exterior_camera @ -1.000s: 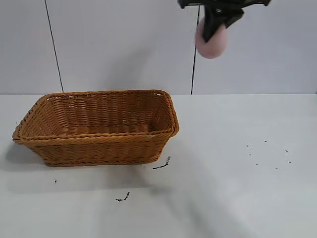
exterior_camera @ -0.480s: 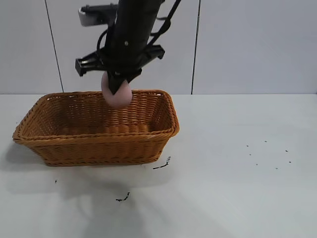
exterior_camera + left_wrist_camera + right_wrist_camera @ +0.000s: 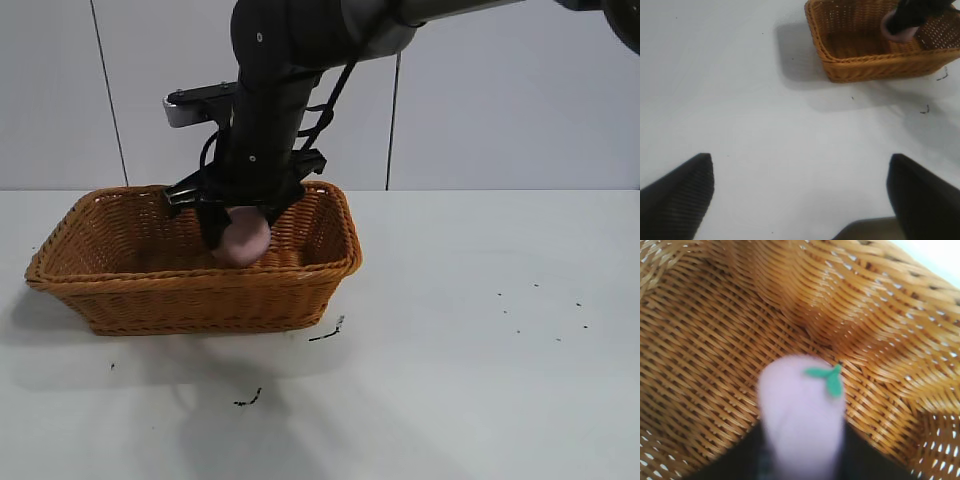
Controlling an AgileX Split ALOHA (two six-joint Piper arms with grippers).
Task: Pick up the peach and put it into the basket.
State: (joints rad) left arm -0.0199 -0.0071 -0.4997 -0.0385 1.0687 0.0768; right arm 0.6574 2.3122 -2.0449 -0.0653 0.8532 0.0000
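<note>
White table [image 3: 480, 400] w/ dark specks [image 3: 247, 399].

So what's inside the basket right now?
Inside the basket is the peach, gripped by the right gripper, low near the woven floor. Whether it touches the floor is hidden. The left gripper sits apart, fingers open.

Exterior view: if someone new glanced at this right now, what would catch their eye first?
Most likely the big black right arm reaching down into the wicker basket at the table's left, its gripper shut on the pink peach just inside the rim. In the right wrist view, the peach's small green leaf stands out against the weave. The left gripper sits open, away from the basket.
</note>
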